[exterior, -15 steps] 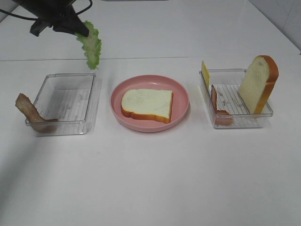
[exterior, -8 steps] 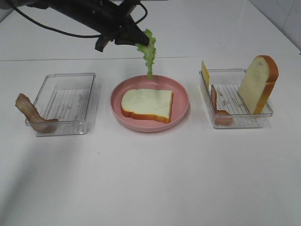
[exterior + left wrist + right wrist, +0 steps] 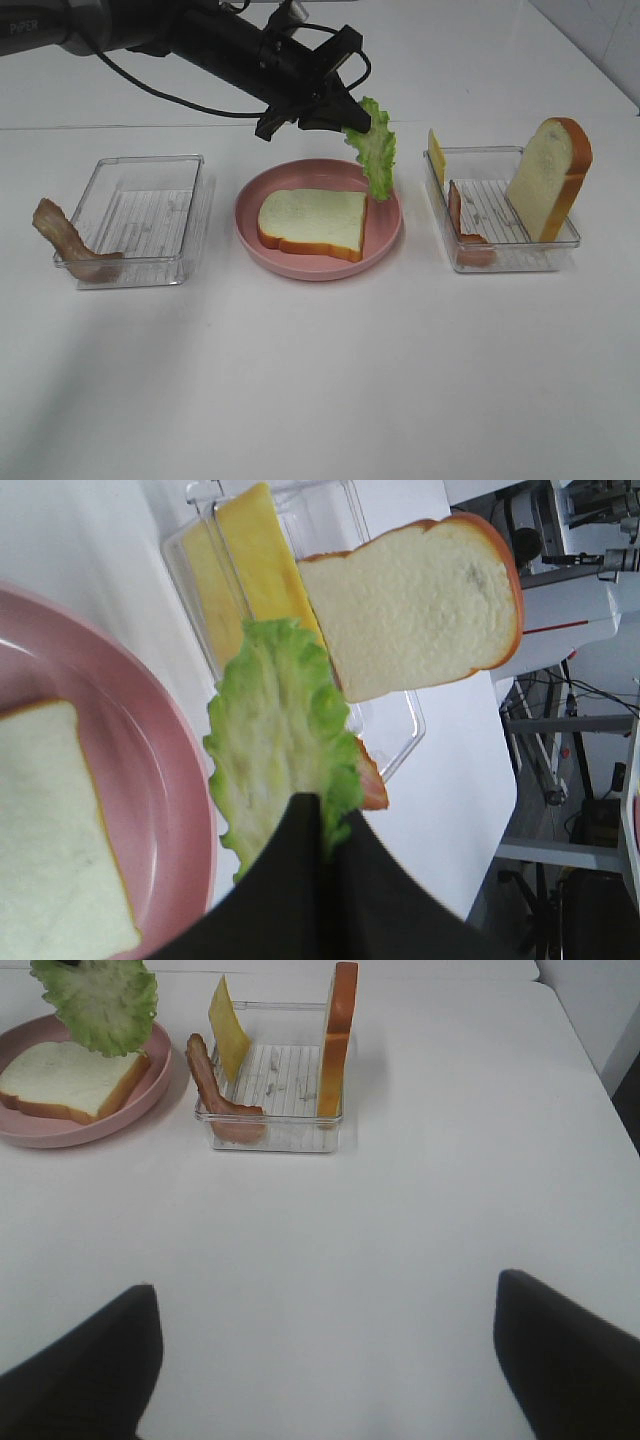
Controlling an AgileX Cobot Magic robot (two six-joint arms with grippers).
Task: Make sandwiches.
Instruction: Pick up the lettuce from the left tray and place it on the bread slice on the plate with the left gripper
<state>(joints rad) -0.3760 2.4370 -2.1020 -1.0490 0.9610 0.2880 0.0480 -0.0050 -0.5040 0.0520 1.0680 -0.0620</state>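
- High view: my left gripper (image 3: 350, 117) reaches across the plate (image 3: 300, 270). Its jaws pinch the lettuce (image 3: 375, 150) by one end, so the leaf hangs free over the right end of the flat slice (image 3: 312, 222).
- I judge the leaf needs centring over that slice before release, or it may drape onto the rim.
- One bacon strip (image 3: 65, 245) lies over the left tray (image 3: 150, 160) corner. The right tray (image 3: 520, 262) props the cheese (image 3: 436, 155), a second strip (image 3: 462, 225) and the upright slice (image 3: 548, 178) on edge, handy for pinching.
- Left wrist view: the jaws are pressed together on the leaf's narrow end, with the plate edge and right tray below.
- Right wrist view: my right gripper (image 3: 322, 1290) has its jaws spread wide and holds nothing. It sits over bare table (image 3: 400, 1220), well apart from the right tray, probably keeping out of the left arm's way.
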